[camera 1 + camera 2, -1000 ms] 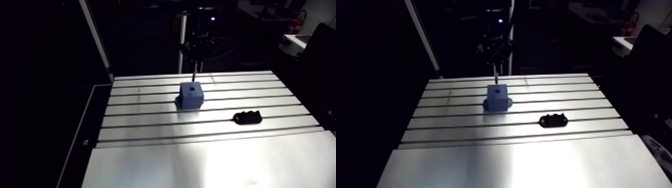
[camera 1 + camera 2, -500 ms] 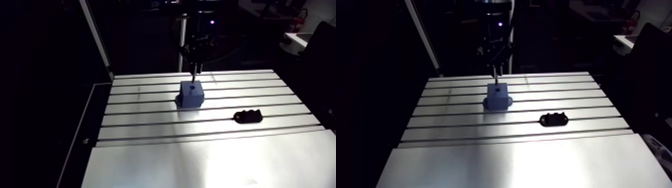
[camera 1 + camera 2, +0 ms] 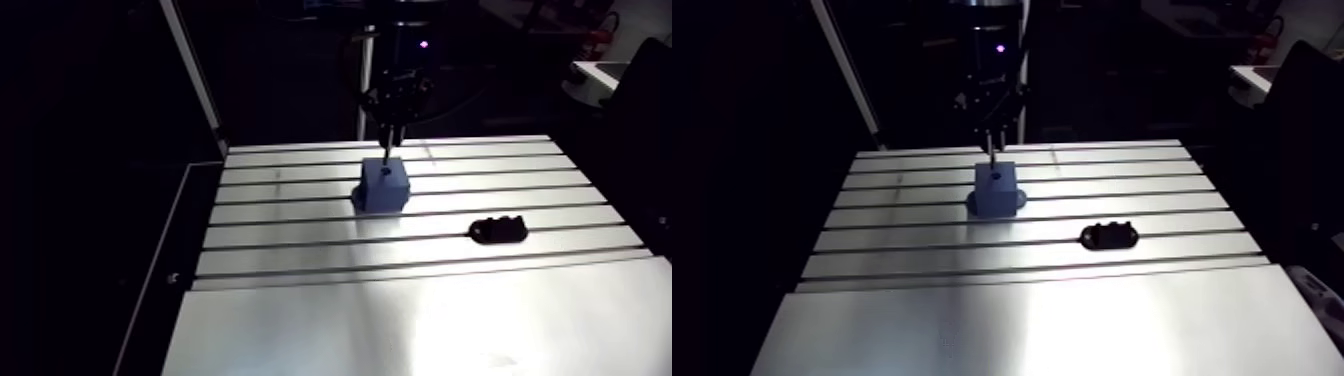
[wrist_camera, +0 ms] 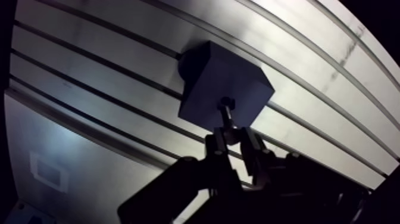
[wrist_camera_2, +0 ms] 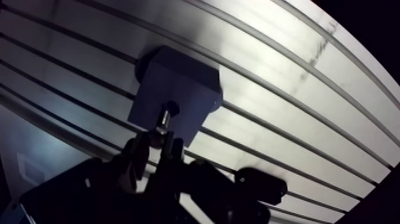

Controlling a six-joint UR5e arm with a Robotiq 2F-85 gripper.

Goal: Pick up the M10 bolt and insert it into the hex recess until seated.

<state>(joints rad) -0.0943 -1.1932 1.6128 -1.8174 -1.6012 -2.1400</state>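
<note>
M10 bolt (image 4: 227,116): held upright in the pincer (image 4: 231,134), pale shank showing between the two fingers (image 4: 217,143), dark end pointing down. That end meets the top face of the blue block (image 4: 220,83), near the middle of the face. Whether it has entered the recess, or how deep, cannot be told; the bolt's end covers the spot.

Pincer: clamped on the bolt's shank, one finger either side, directly above the block. In the arm view it hangs at upper centre of the frame, the bolt a thin dark line below it reaching the block's top.

Blue block: stands on the slotted bench (image 3: 400,320), in the upper middle of the arm view, on the far rows of slots. A low rounded flange shows at its foot.

Right of centre in the arm view, nearer the camera and well apart from the block, a small black part (image 3: 497,230) lies flat on the bench over a slot.
</note>
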